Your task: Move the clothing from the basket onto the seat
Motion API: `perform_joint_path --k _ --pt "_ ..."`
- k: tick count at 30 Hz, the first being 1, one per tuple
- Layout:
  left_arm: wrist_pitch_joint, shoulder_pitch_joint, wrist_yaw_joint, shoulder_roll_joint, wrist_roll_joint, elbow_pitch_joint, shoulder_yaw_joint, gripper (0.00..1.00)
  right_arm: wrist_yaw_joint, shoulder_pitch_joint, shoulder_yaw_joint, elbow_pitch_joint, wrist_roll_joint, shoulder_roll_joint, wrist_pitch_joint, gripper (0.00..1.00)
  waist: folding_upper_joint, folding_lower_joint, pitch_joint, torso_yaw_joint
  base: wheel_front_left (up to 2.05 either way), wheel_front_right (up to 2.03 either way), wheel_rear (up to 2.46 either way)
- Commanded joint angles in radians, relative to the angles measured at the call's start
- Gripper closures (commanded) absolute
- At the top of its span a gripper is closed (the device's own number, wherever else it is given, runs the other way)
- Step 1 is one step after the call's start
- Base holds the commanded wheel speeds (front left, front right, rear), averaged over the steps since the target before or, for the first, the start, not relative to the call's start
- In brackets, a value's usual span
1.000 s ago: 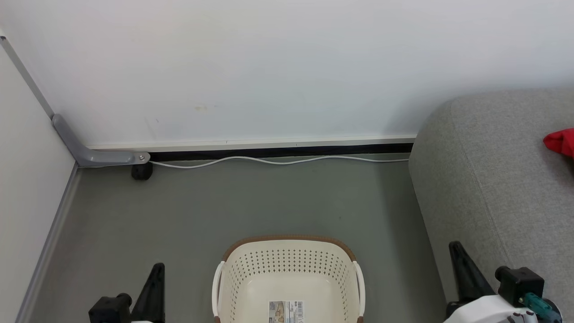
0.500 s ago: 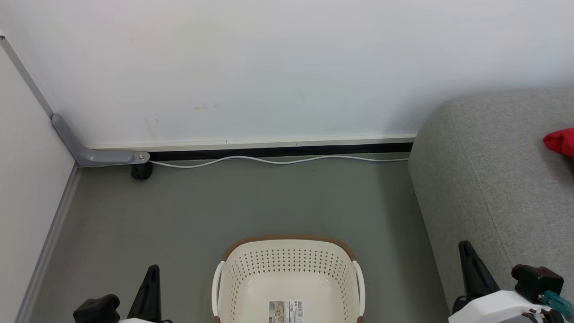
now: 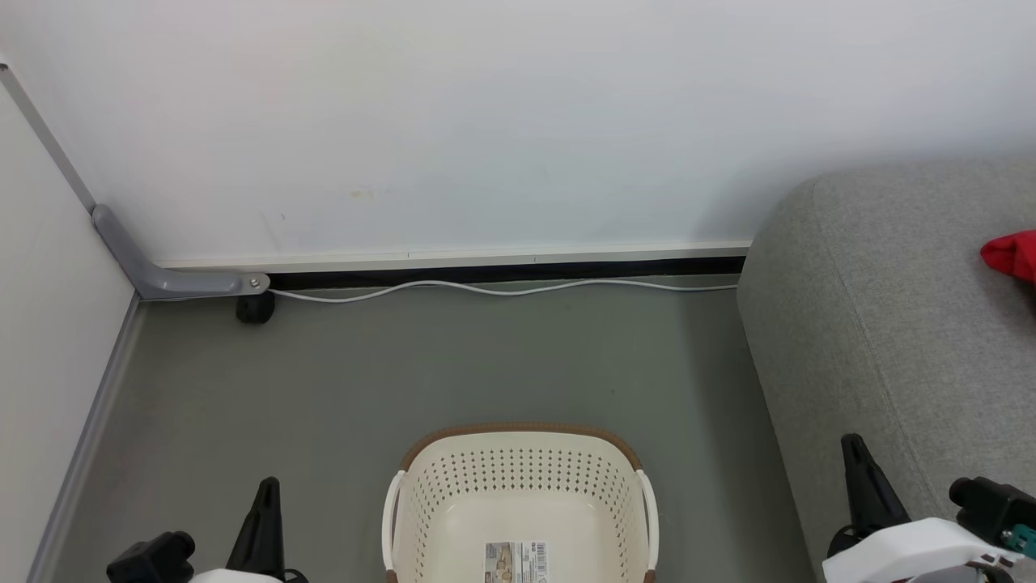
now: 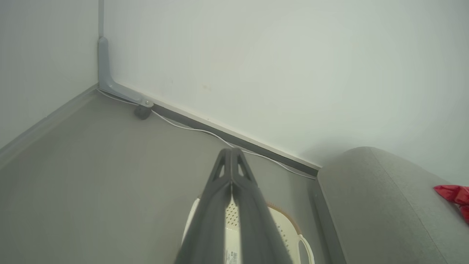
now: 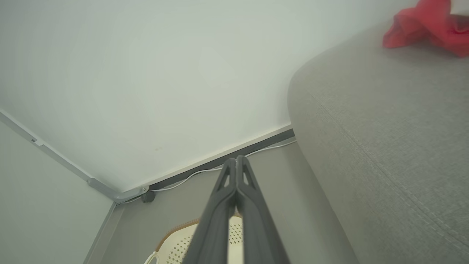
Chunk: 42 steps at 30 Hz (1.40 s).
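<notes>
Both jaws closed, empty: L gripper (image 3: 267, 486) & R gripper (image 3: 851, 443) flank basket (image 3: 518, 430); floor (image 3: 421, 364) runs from rim to wall (image 3: 486, 121); clothing (image 3: 1012, 255) on seat (image 3: 890, 324).

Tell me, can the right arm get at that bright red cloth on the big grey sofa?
Probably, with a stretch: only bare grey woven sofa lies between the right gripper and the bright red soft clothing. It is shut, so it must open first.

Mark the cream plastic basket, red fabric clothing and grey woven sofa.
Cream plastic basket (image 3: 522, 478): head view, far wall.
Red fabric clothing (image 5: 425, 25): right wrist view, middle.
Grey woven sofa (image 3: 874, 324): head view, arm.
</notes>
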Motion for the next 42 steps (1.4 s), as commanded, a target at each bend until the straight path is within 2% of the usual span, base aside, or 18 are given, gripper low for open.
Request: perform_joint_path --k 1,42 --pt "0.007 -0.052 -0.01 0.011 -0.042 -0.031 0.016 1.0 0.001 -0.037 -0.006 -0.035 0.039 -0.006 0.012 1.0 -0.0001 -0.0001 0.0 0.0 0.0 0.0 0.0" --pt "0.125 -0.098 -0.032 0.015 -0.495 -0.057 0.052 1.0 0.001 -0.05 -0.065 -0.072 0.49 -0.001 0.127 1.0 -0.0001 -0.0001 0.005 -0.002 0.0 0.0 0.0"
